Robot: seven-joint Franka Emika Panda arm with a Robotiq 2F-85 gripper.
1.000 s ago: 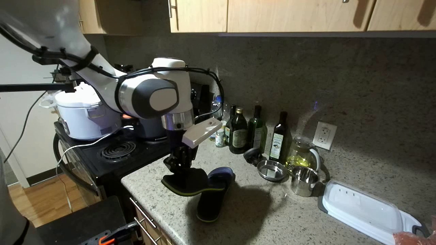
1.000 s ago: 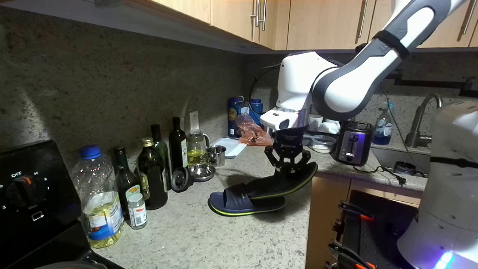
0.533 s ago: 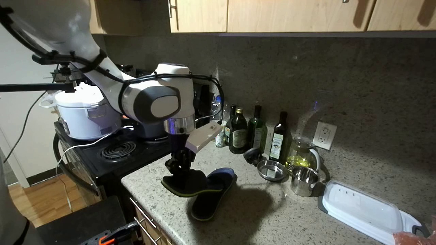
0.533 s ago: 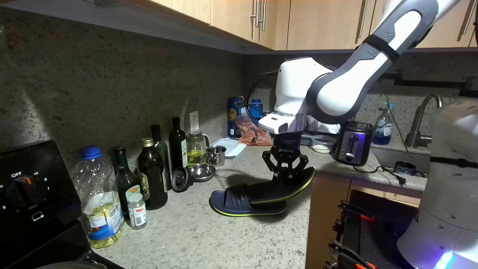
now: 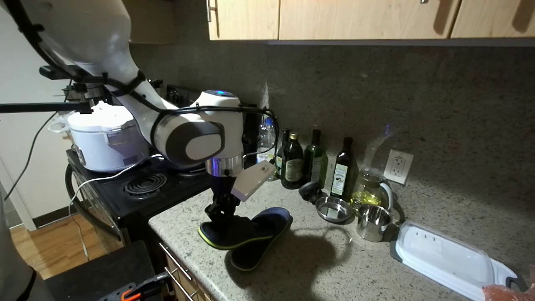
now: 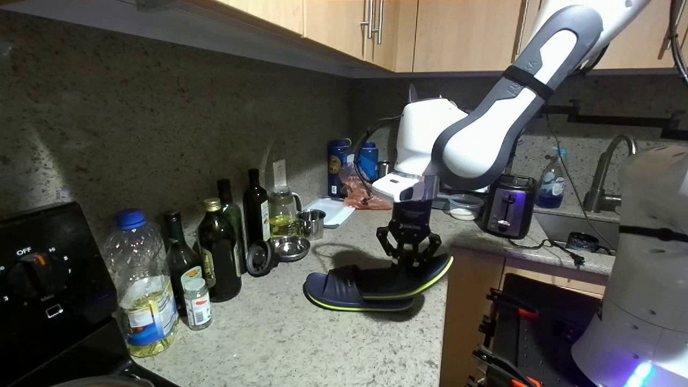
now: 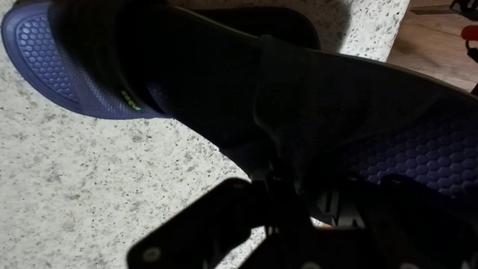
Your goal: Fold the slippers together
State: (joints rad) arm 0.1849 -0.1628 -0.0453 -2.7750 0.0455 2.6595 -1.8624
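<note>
1. Moved vs. a second ago: robot arm is lower; upper slipper came down with it, now less tilted; lower slipper turned slightly.
2. Countertop: speckled, next to the stove; footwear sits near its front edge.
3. Stove: black, coil burner showing, white appliance on top.
4. Lower slipper: navy, lime edge, sole down on countertop. Its strap is toward the left in an exterior view.
5. Upper slipper: navy, lime edge, lies at an angle across lower slipper in both exterior views; one end over it near that strap, other end tilted up. Tucked under the strap or not: can't tell.
6. Gripper: points down, fingers drawn in, pinching upper slipper; exact grip spot too dark in wrist view.
7. Plastic bottle: blue cap, yellow liquid, near four dark bottles.
8. Glass jug: yellow liquid, just behind steel cup.
</note>
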